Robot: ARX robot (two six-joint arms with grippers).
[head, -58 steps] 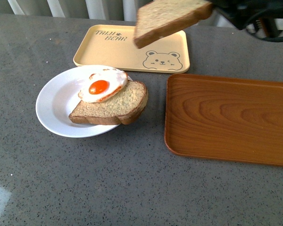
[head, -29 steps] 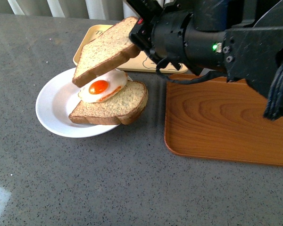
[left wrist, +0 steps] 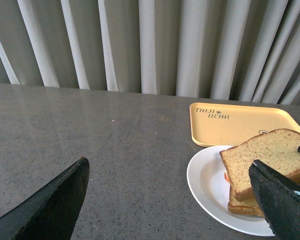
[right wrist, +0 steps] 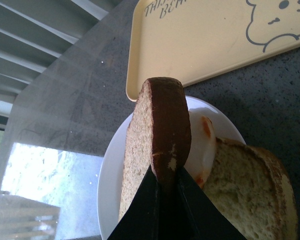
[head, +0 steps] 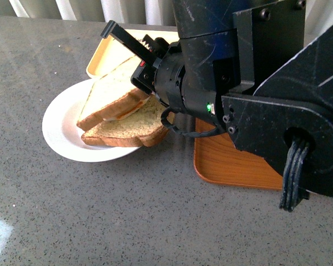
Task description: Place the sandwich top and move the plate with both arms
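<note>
1. Right hand [right wrist: 165,174] is clamped on the crust edge of the sandwich top [head: 114,91], one finger against each face. In the front view its fingertips are lost behind the bread and the hand's own body.
2. That slice is tilted. The edge farthest from the hand rests down on the stack, and the gripped edge is raised.
3. Under the slice, the fried egg [right wrist: 200,145] is almost covered. Only a strip of white with a browned spot shows just beside the hand.
4. The lower slice [head: 134,130] lies on the plate [head: 61,127], directly beneath the hand. The side of the plate nearest the hand is hidden by bread and arm.
5. The right arm [head: 255,83] fills much of the front view. It covers most of the wooden tray [head: 227,160] behind the hand and leaves only a corner of the yellow tray [head: 101,58] showing beyond the hand.
6. Left hand [left wrist: 169,164] is spread wide and holds nothing, above the bare grey surface [left wrist: 115,150]. The plate sits just beside one of its fingers [left wrist: 282,205], which cuts off part of the sandwich.
</note>
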